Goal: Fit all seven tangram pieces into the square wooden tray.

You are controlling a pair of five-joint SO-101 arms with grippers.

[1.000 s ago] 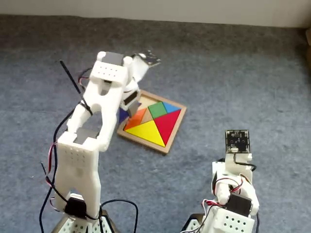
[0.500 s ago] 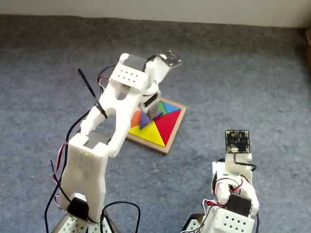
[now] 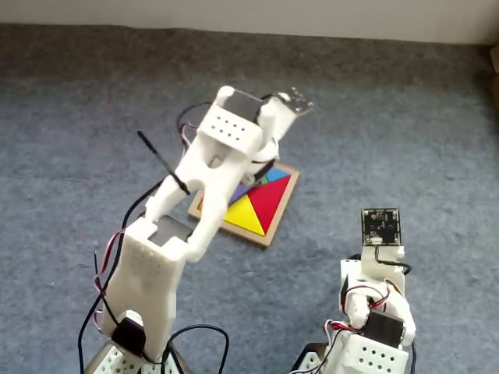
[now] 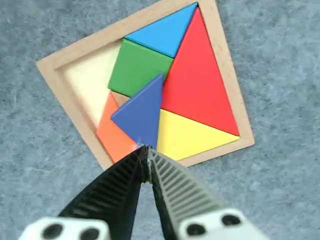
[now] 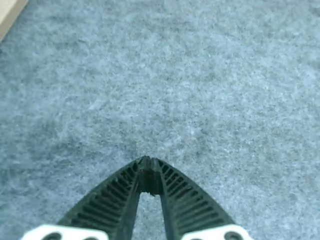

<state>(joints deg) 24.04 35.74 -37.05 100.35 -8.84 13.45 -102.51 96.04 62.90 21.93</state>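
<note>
My left gripper (image 4: pixel 146 152) is shut on a corner of a dark blue triangle (image 4: pixel 141 111), which hangs above the square wooden tray (image 4: pixel 227 75). The tray holds a red triangle (image 4: pixel 197 85), a yellow triangle (image 4: pixel 192 137), a light blue triangle (image 4: pixel 165 32), a green square (image 4: pixel 137 67) and an orange piece (image 4: pixel 115 137); one corner shows bare wood (image 4: pixel 92 82). From the high view, the left arm (image 3: pixel 222 160) covers much of the tray (image 3: pixel 282 209). My right gripper (image 5: pixel 147 182) is shut and empty over bare carpet, at the front right (image 3: pixel 374 304).
Grey-blue carpet (image 3: pixel 390 117) covers the whole surface, with open room around the tray. A strip of light wood (image 5: pixel 9 12) shows at the corner of the right wrist view. Loose wires (image 3: pixel 160 160) hang along the left arm.
The left arm has swung to the right with the dark blue triangle, from beside the tray's left edge to over its middle. The right arm has kept still.
</note>
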